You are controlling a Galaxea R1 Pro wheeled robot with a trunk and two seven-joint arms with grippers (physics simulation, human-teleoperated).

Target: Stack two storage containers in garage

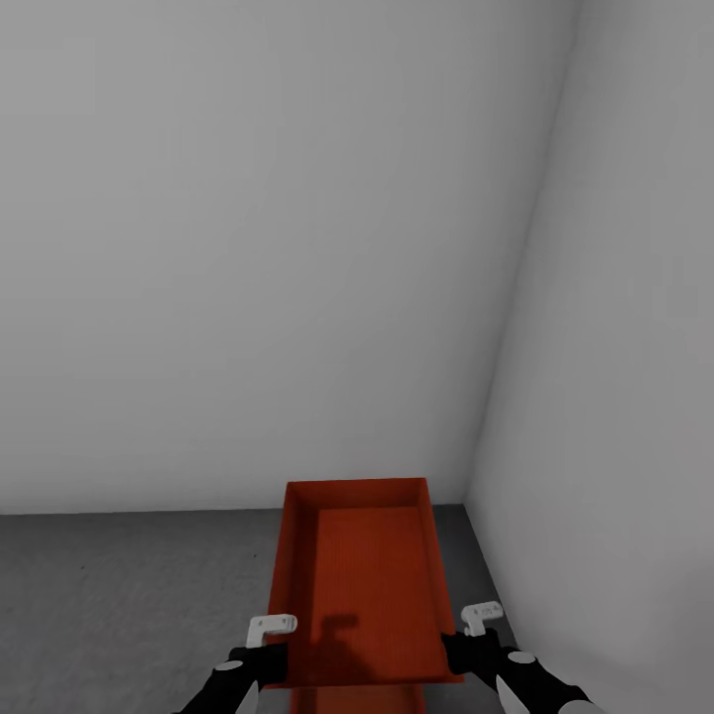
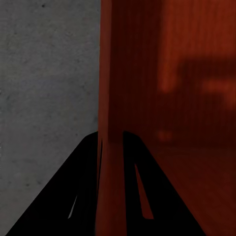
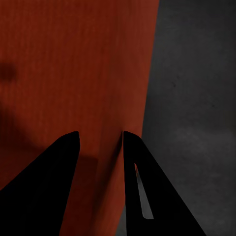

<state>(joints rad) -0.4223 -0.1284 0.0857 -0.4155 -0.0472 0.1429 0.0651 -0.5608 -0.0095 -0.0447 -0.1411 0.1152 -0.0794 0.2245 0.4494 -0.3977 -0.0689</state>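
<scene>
One orange-red storage container (image 1: 362, 585) lies open side up, low in front of me, over the dark grey garage floor (image 1: 129, 595). My left gripper (image 1: 266, 647) is shut on its left wall and my right gripper (image 1: 466, 637) on its right wall. In the left wrist view the black fingers (image 2: 83, 196) straddle the ribbed wall of the container (image 2: 172, 73). The right wrist view likewise has one finger (image 3: 142, 196) outside the container (image 3: 73, 59) and one inside. A narrower red strip (image 1: 362, 700) shows below the near edge; I cannot tell whether it is a second container.
A plain pale grey wall (image 1: 248, 248) stands just beyond the container. A second wall (image 1: 615, 397) meets it in a corner on the right, close to the container's right side. Speckled concrete (image 2: 49, 73) stretches away to the left.
</scene>
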